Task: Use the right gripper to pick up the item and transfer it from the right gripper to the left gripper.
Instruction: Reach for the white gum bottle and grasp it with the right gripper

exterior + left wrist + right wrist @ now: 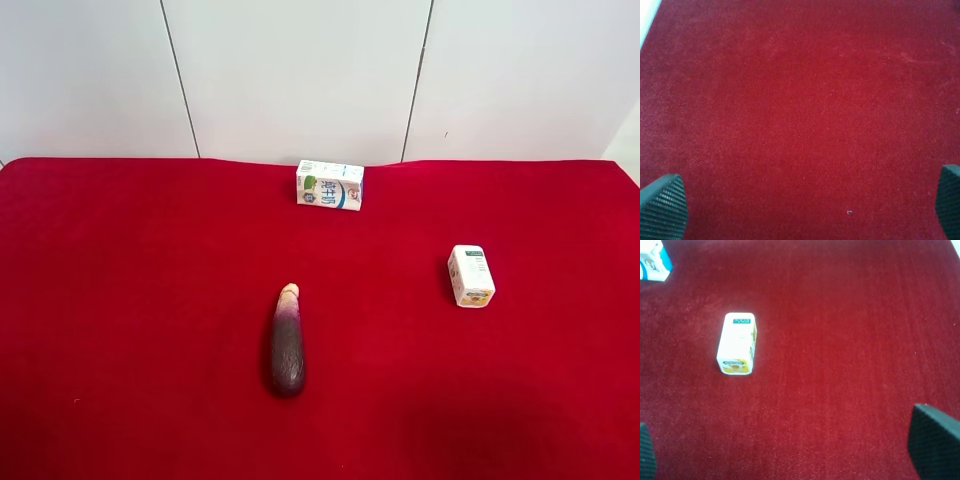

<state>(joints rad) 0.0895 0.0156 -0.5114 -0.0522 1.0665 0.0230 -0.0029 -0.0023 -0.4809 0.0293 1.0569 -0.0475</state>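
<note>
Currently pre-grasp: carton (737,343) lies untouched on the counter (850,340). Right jaws spread, well apart from it; left jaws spread too. Next I centre right jaws over carton, then descend.

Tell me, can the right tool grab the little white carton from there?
Probably yes. The little carton lies alone on the red cloth, nothing between it and the right tool, which is wide open.
</note>
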